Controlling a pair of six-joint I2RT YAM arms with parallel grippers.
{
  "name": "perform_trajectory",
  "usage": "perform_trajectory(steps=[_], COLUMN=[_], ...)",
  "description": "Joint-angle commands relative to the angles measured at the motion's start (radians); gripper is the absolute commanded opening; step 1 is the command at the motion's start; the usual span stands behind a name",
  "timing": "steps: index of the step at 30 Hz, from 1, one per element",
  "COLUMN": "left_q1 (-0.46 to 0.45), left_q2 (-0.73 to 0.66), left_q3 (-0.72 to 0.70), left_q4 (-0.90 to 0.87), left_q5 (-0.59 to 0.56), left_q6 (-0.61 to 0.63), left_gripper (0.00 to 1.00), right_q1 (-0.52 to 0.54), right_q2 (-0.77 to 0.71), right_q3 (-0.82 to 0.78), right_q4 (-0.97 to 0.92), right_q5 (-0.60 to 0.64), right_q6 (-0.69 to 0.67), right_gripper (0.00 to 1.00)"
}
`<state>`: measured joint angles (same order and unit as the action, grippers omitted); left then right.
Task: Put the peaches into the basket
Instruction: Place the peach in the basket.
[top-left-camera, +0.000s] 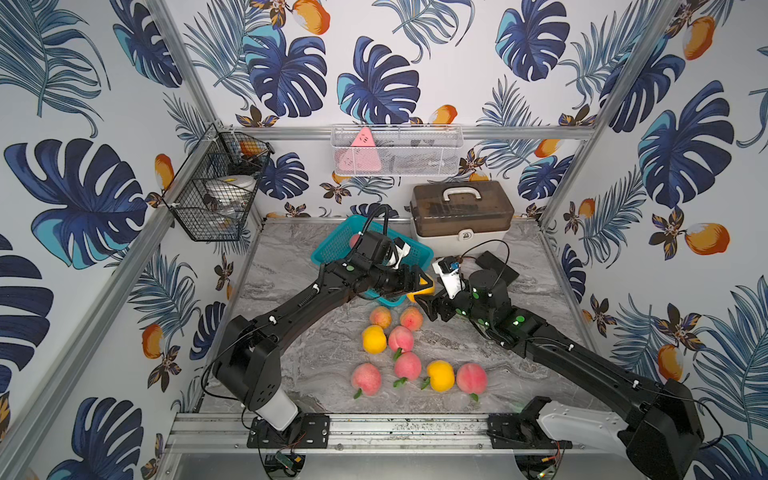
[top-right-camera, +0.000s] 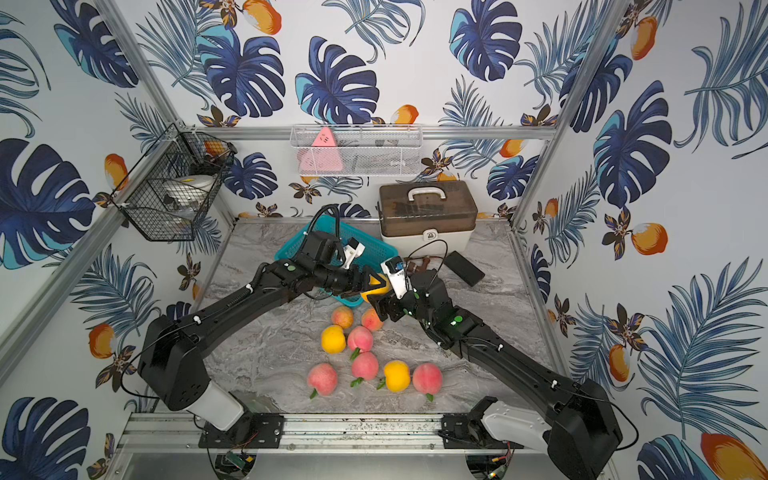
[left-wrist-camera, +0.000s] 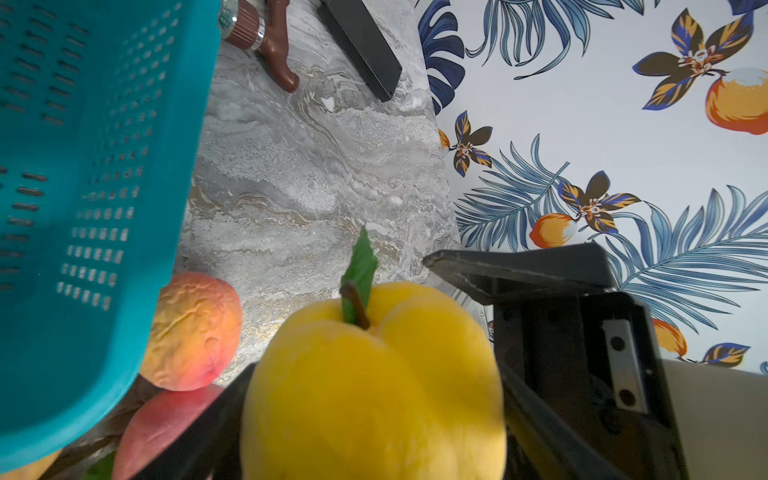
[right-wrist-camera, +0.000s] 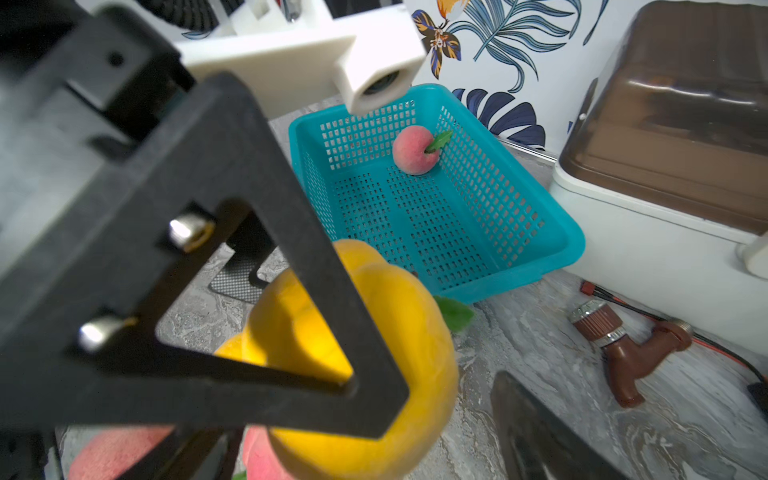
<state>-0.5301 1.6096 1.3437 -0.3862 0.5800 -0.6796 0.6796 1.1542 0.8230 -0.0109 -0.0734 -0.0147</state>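
Our left gripper (top-left-camera: 423, 285) clasps the yellow peach (left-wrist-camera: 374, 374); our right gripper (top-left-camera: 428, 309) gapes beside it, holding nothing. The teal basket (right-wrist-camera: 519, 266) lies just behind, toward the table's (top-left-camera: 519, 365) back edge.

We note that the teal rectangular plastic basket (right-wrist-camera: 561, 249) has smooth, slightly glossy perforated walls, while the yellow round toy peach (left-wrist-camera: 374, 395) shows a matt, faintly velvety skin. The orange-pink toy peach (left-wrist-camera: 191, 332) is matt and visibly wrinkled across its skin. We find the grey marble-patterned tabletop (left-wrist-camera: 291, 178) smooth with a low sheen, and the brown translucent plastic lid (right-wrist-camera: 685, 104) of the white storage box (right-wrist-camera: 644, 257) glossy.
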Motion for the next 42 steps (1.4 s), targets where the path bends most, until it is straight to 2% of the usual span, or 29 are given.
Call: perform_trajectory(steps=[1,9,16,27,42], left_q1=[0.011,0.041,0.055,0.103,0.102], left_q2=[0.011,0.076,0.139,0.261,0.346], left_q3=[0.041,0.170,0.233,0.300,0.310], left_q4=[-0.065,-0.182,-0.197,-0.131,0.032], left_q5=[-0.043,-0.182,-0.323,-0.451,-0.669], left_q6=[0.052,0.140,0.182,0.248,0.348], left_gripper=[0.72,0.72,0.70,0.71,0.70], right_q1=[-0.002,-0.006,-0.026,-0.055,-0.075], right_q2=[-0.022,-0.023,0.001,0.042,0.066], right_q3=[0.003,0.025,0.047,0.096,0.095], right_q4=[-0.033,-0.084,-0.117,-0.158,-0.152], right_q5=[0.048,0.083,0.066,-0.006,-0.090], right_q6=[0.034,0.058,0.073,0.052,0.055], right_gripper=[0.92,0.92,0.93,0.95,0.98])
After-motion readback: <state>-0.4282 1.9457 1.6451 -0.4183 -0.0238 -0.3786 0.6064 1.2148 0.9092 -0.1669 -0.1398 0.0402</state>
